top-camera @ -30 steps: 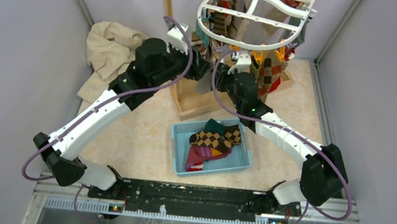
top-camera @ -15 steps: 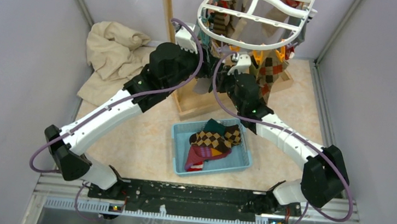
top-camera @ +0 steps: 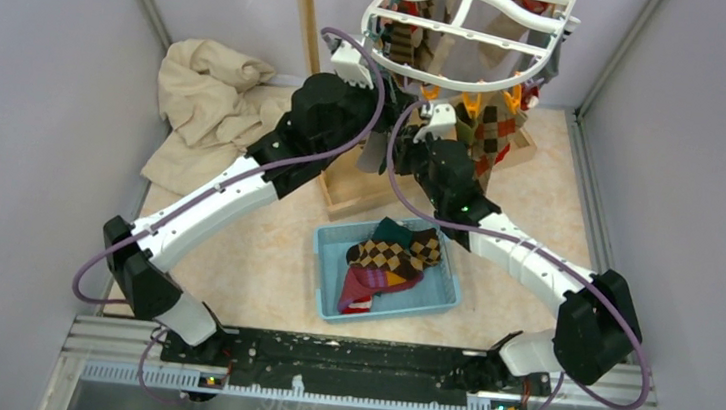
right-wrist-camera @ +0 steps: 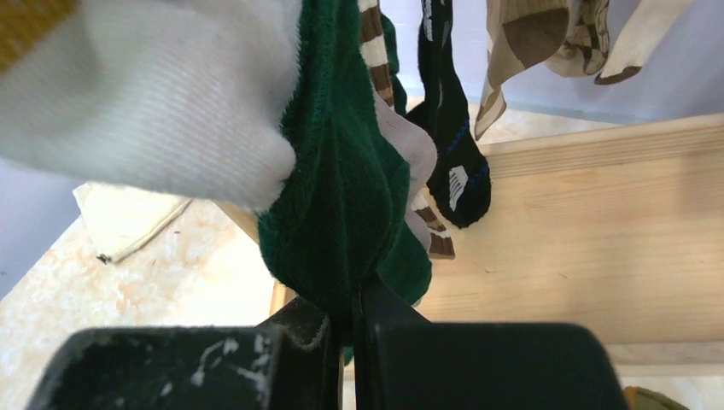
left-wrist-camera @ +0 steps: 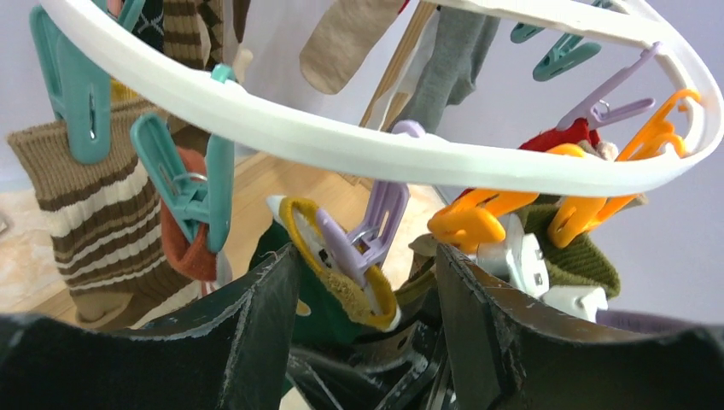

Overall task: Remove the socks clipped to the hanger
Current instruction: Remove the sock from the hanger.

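The white oval hanger (top-camera: 468, 29) hangs at the top centre with socks clipped under it; its rim (left-wrist-camera: 359, 141) crosses the left wrist view. My left gripper (left-wrist-camera: 367, 290) is open just below the rim, its fingers either side of a purple clip (left-wrist-camera: 367, 235) that holds a green sock with a yellow and white cuff (left-wrist-camera: 341, 286). My right gripper (right-wrist-camera: 350, 320) is shut on the lower part of the green sock (right-wrist-camera: 341, 196), which hangs down to it. A brown striped sock (left-wrist-camera: 94, 213) hangs from a teal clip at left. Argyle socks (top-camera: 492, 132) hang at right.
A blue tray (top-camera: 327, 272) holding several loose socks sits on the table in front. The light wooden stand (top-camera: 351, 184) carries the hanger. A beige cloth (top-camera: 203, 99) lies at the back left. Orange clips (left-wrist-camera: 478, 218) hang beside the purple one.
My left arm has moved forward and right, bringing its gripper level under the hanger's rim. The right gripper has stayed in place on the sock.
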Motion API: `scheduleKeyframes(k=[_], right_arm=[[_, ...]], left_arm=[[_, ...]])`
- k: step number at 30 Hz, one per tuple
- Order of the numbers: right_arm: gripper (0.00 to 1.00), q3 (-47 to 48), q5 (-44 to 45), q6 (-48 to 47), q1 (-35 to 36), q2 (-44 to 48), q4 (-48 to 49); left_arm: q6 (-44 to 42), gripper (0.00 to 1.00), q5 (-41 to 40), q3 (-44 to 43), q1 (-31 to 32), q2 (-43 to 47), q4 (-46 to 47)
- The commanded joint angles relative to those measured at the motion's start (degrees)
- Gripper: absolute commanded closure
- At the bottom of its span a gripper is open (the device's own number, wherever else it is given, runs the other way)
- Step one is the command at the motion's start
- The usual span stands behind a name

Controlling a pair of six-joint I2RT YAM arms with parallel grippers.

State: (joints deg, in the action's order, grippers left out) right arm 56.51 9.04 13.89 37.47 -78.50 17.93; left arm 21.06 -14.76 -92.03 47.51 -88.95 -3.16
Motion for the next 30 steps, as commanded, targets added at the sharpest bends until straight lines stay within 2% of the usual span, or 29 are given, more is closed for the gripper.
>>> scheduleKeyframes(k=[1,14,30], right_arm=[[1.0,0.0,-0.1,-1.2,1.1,2.2,3.2],[1.0,-0.6,0.8,-2.2,2.0,3.0,2.9],[1.0,-1.4,0.9,-2.4,2.2,3.4,3.2]], left_arm=[[0.9,0.34,-2.3,-3.8,0.4,-1.6,2.7],[0.7,0.36,-5.5,-7.9,0.4,-5.1,2.8],[-0.1,0.58,-5.4,-10.1,0.4,-6.2,1.4]])
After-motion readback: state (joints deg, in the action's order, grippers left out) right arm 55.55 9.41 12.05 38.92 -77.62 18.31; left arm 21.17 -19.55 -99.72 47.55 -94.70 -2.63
